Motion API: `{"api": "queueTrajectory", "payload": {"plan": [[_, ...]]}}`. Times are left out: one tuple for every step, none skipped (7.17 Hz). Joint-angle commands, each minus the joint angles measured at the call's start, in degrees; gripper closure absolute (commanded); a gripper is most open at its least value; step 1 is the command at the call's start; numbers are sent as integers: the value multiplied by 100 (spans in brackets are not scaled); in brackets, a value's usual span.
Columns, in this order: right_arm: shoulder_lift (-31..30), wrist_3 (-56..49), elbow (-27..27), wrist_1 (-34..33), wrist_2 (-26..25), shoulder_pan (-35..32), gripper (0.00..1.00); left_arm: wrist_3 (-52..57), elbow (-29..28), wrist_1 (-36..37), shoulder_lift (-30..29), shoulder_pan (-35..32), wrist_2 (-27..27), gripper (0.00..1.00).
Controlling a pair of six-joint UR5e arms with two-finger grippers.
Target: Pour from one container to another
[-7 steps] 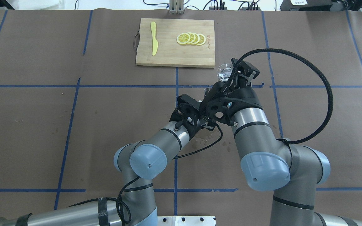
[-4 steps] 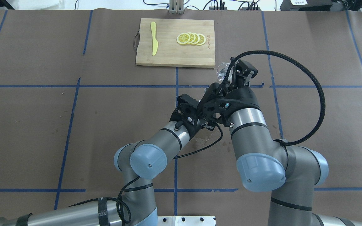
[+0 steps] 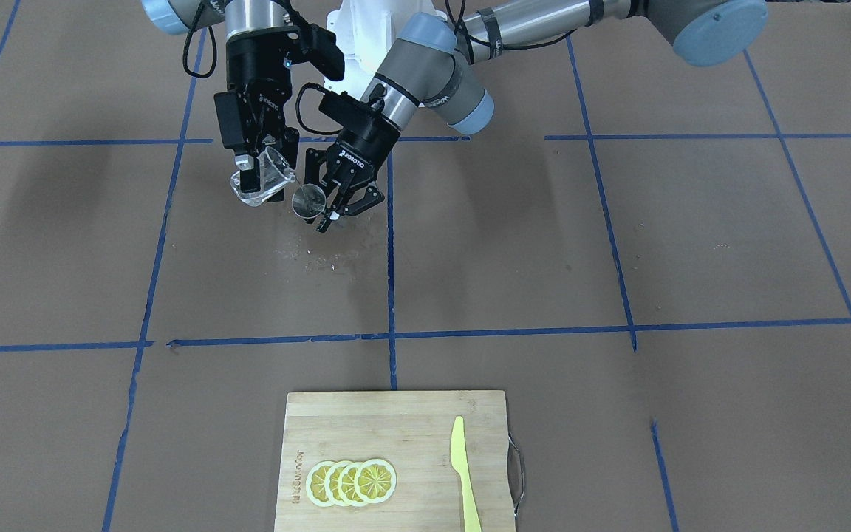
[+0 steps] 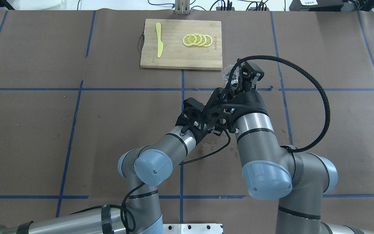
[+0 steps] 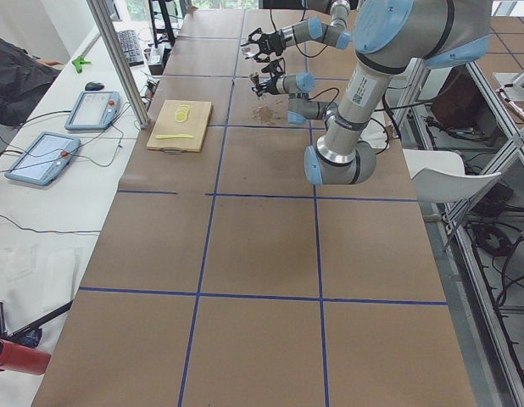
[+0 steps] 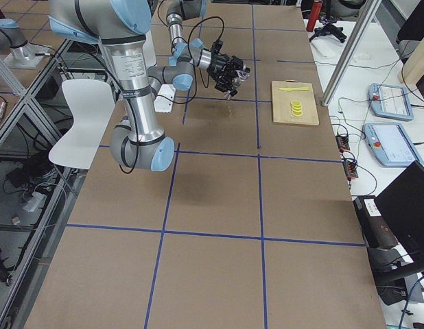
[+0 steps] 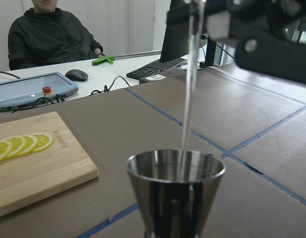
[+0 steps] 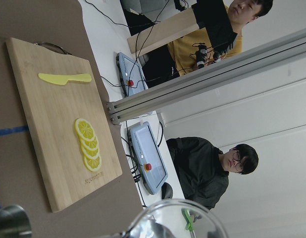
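While liquid is running, logged as mid-pour: task begun, not finished.

Found right hand (image 3: 263,174) closed on glass cup (image 3: 259,188), held clear of the table (image 3: 617,244) and tipped lip-down toward 4 o'clock in the front-facing view.

Found left hand (image 3: 320,205) gripping steel jigger (image 3: 308,201), mouth up, just beside the cup at its 4 o'clock and also off the table.

Confirmed in left wrist view: thin stream (image 7: 188,99) dropping from 12 o'clock into the jigger's upper cone and landing inside the rim.

Could not read fill level in the jigger from any view. Could not tell how much remains in the cup; glass too clear and too small in every view.

Noted wet spots (image 3: 322,258) on the table at 6 o'clock of the jigger. Judged as spillage, so some loss likely.

Left to do, by judgement: let the cup drain or stop at the wanted level, bring the cup upright, set both vessels down.

Noted cutting board (image 3: 396,421) with lemon slices (image 3: 351,482) and yellow knife (image 3: 459,458), well apart at 6 o'clock, touched by neither hand.
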State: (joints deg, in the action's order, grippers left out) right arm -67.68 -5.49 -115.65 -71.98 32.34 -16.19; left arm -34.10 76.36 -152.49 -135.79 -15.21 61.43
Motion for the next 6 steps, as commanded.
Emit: {"api": "queueTrajectory", "payload": {"plan": [[18,-58,-10,0,-53,2,100,0,-25,0,0,1,0,100],[27,-119,-19,0,-114,10,100,0,-42,0,0,1,0,100],[53,-198,-19,0,-193,37,100,0,-51,0,0,1,0,100],[54,-207,-19,0,-202,37,100,0,-43,0,0,1,0,100],[80,-207,-10,0,-202,37,100,0,-51,0,0,1,26,100],[97,-277,-10,0,-211,37,100,0,-51,0,0,1,26,100]]}}
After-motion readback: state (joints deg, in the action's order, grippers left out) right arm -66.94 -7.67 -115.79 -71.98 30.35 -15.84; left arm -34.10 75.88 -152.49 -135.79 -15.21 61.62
